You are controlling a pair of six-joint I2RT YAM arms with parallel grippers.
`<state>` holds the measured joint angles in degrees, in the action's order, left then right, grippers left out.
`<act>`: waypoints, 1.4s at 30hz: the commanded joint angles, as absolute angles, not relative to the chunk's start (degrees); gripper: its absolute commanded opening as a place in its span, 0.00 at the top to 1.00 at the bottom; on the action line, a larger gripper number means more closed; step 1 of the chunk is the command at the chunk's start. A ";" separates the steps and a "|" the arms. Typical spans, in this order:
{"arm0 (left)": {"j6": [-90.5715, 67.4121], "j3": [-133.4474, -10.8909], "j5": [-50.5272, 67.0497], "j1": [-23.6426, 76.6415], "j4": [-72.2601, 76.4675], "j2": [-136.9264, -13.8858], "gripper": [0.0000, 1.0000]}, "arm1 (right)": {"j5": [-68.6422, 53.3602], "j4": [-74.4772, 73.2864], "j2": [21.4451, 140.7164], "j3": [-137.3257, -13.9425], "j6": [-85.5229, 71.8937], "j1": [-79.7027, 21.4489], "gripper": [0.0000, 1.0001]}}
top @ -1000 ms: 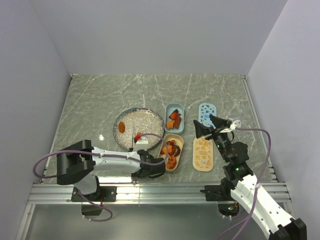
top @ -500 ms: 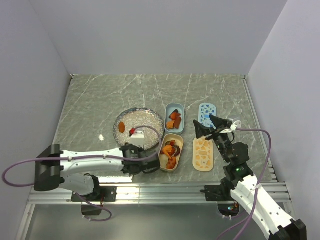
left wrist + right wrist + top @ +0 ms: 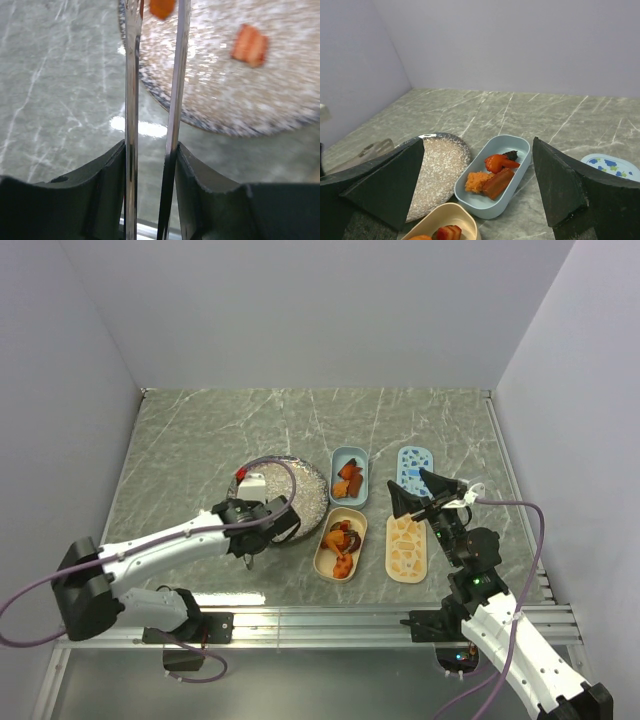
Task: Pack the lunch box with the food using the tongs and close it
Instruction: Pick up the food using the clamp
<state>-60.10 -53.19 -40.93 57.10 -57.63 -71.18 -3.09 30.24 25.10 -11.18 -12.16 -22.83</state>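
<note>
my left gripper (image 3: 150, 156) clamps the tongs (image 3: 131, 100) (blades a little apart), an orange chunk (image 3: 162, 7) between the tips beyond my fingers. my right gripper (image 3: 477, 150) is spread wide, the blue tub (image 3: 470, 201) ahead of its fingers.

2 arms inspected. Left arm (image 3: 165, 538) and right arm (image 3: 520, 640): white link casings, black joint housings. 1 lilac cable (image 3: 512, 502) loops loosely along each arm. Small green indicator light (image 3: 476, 580) lit on right arm. Jaws matt black, broad and wedge-shaped
</note>
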 commanded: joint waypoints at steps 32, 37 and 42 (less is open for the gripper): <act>-48.78 -56.51 -38.50 49.04 -53.09 -85.16 0.55 | -3.96 31.46 25.84 -13.01 -12.22 -22.32 0.04; -48.60 -56.95 -38.67 49.04 -53.17 -86.48 0.57 | -3.87 31.46 26.28 -13.01 -12.13 -22.32 0.04; -48.52 -57.39 -38.85 49.04 -54.14 -86.57 0.65 | -3.78 31.38 26.02 -13.18 -12.13 -22.24 0.04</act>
